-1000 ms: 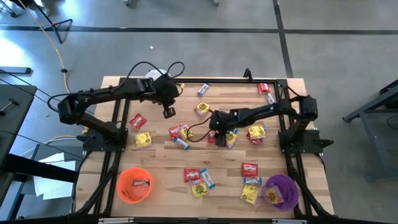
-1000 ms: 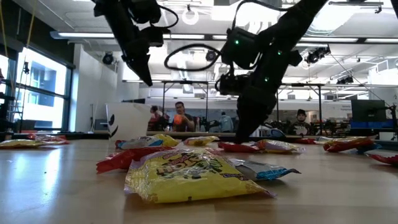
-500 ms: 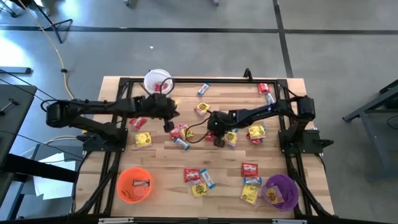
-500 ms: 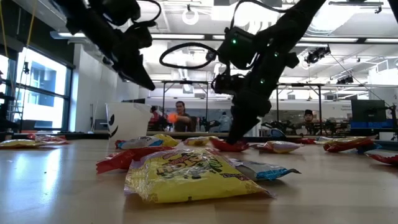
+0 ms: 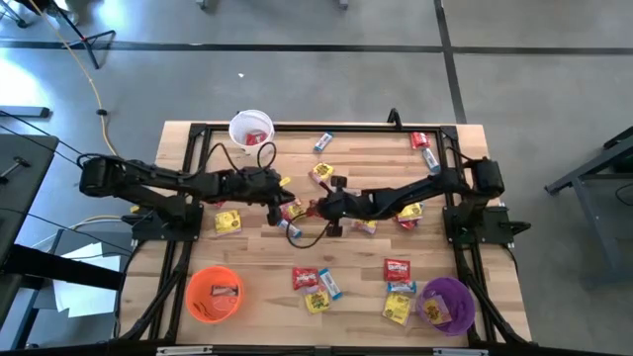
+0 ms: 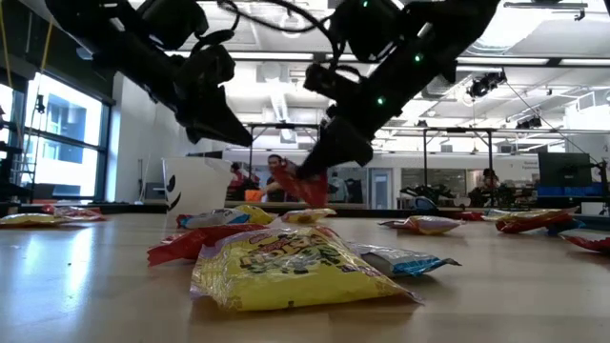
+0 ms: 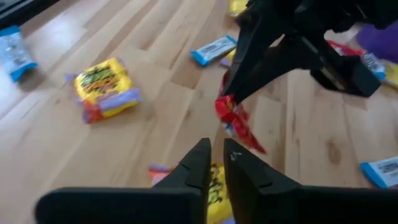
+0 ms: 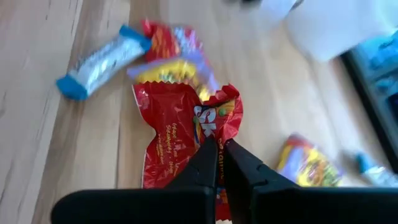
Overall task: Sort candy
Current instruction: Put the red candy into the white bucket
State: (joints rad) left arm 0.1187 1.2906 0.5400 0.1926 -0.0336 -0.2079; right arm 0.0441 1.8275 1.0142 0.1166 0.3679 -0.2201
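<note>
Right gripper (image 5: 324,205) lifted the red candy packet (image 8: 186,127) clear of the table, fingers pinched on it, just beside the central candy pile (image 5: 289,213). Left gripper (image 5: 275,203) swung in alongside, fingers nearly closed, empty. Packet looked ready for a cup.

Grey concrete floor (image 5: 326,79) surrounds the wooden desk (image 5: 257,259), a dark line crossing it beyond the far edge. Across the room hang ceiling lights (image 6: 293,21), with tall windows (image 6: 57,133) at left and people (image 6: 276,177) seated far behind
</note>
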